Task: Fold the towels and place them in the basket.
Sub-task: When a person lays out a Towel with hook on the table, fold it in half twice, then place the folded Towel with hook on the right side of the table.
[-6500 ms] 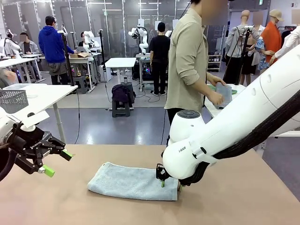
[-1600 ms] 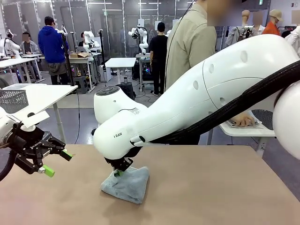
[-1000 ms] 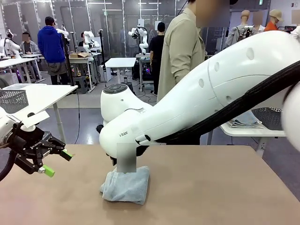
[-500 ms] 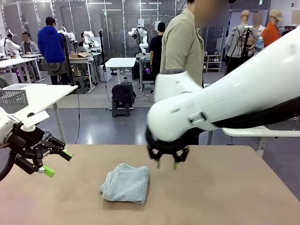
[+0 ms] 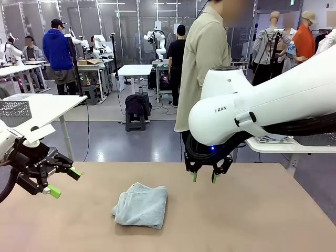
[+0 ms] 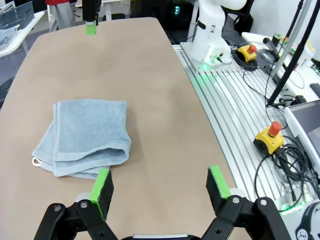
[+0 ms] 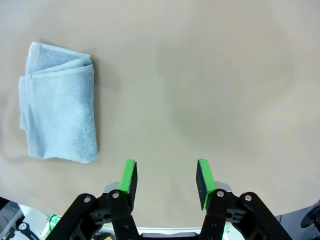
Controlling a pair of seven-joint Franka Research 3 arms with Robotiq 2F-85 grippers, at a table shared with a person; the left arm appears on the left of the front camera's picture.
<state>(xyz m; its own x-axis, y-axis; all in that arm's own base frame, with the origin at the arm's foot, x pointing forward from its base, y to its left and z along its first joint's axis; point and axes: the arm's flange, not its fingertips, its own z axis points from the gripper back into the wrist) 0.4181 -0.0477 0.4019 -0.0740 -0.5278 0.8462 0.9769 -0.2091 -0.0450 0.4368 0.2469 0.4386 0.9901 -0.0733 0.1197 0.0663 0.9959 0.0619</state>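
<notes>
The light blue-grey terry towel (image 5: 140, 205) (image 6: 82, 135) (image 7: 59, 116) lies folded into a compact stack of layers on the tan table top (image 5: 262, 220), left of the table's centre in the front view. Nothing touches it.

Right gripper (image 5: 203, 177) (image 7: 166, 180): hangs above the table, fingers pointing down, well apart from the towel on its right side. The jaws stand partly open with a clear gap between the green pads (image 7: 129, 176). It holds nothing.

Left gripper (image 5: 64, 182) (image 6: 161, 185): positioned at the table's left edge, off the surface. The jaws are spread wide. It holds nothing. In the left wrist view the towel's near edge lies just beyond one green pad (image 6: 102, 186).

A dark wire-mesh basket (image 6: 20, 11) stands on a white side table past the far corner. A person in a beige shirt (image 5: 205, 68) stands at the far side.
</notes>
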